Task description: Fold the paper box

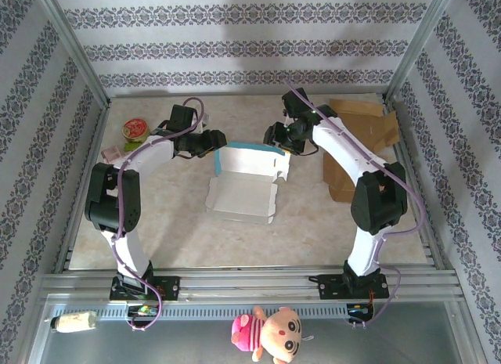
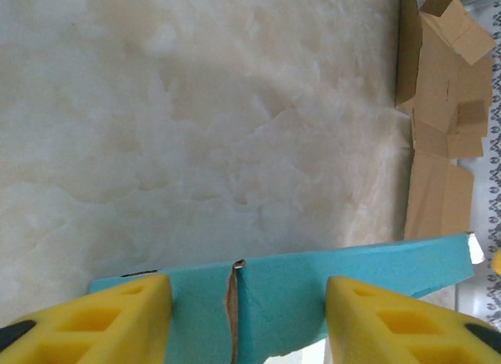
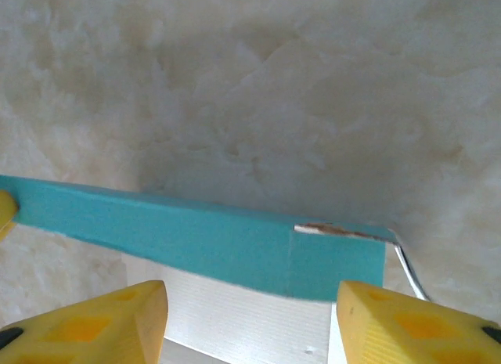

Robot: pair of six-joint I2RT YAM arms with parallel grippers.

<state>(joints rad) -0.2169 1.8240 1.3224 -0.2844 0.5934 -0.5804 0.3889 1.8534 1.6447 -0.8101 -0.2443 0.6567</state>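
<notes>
Near rail: a plush doll [image 1: 270, 333] lies outside the work area and is no obstruction. Centre of the table [image 1: 180, 239]: the paper box [image 1: 243, 193], half-formed, white inside facing up, front flap lying flat, teal rear wall [image 1: 250, 149] raised.

Assessment: light, thin card, creased and flexible. It is liable to slide on the smooth top and to buckle or tear if pinched mid-panel; one seam in the rear wall shows a frayed edge. It is best taken at the rear wall near its two corners, both ends together.

The left gripper [image 1: 215, 139] and right gripper [image 1: 275, 135] stand at those corners. Each has its jaws part open, with the teal wall between the yellow fingers [image 2: 117, 317] and nothing clamped.

Beyond, right: flattened brown cardboard [image 1: 356, 141] close by the right arm, a possible snag. Far left: a small round container [image 1: 135, 130], well apart from the box
</notes>
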